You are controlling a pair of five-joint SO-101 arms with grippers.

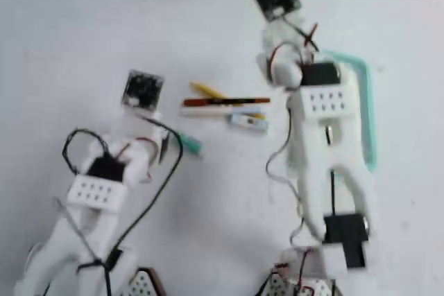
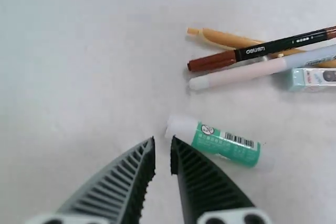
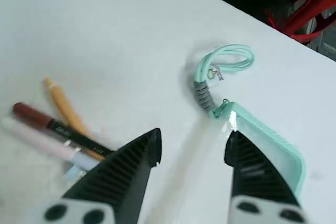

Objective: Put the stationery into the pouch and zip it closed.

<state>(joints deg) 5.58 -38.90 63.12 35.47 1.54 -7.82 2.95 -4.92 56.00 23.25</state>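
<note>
white left arm (image 1: 90,230) and right arm (image 1: 312,164), black servo blocks (image 1: 345,230), black and red cables (image 1: 163,178), dotted white plates (image 1: 97,192), dark grey ribbed left gripper (image 2: 161,148), right gripper (image 3: 191,140) alike

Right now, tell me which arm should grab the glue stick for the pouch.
Left. Its gripper sits just short of the glue stick, jaws barely apart and empty. The right gripper hangs open by the pouch instead.

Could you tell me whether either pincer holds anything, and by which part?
Nothing is held: the left pincer sits empty beside the glue stick, the right pincer empty near the pouch.
</note>
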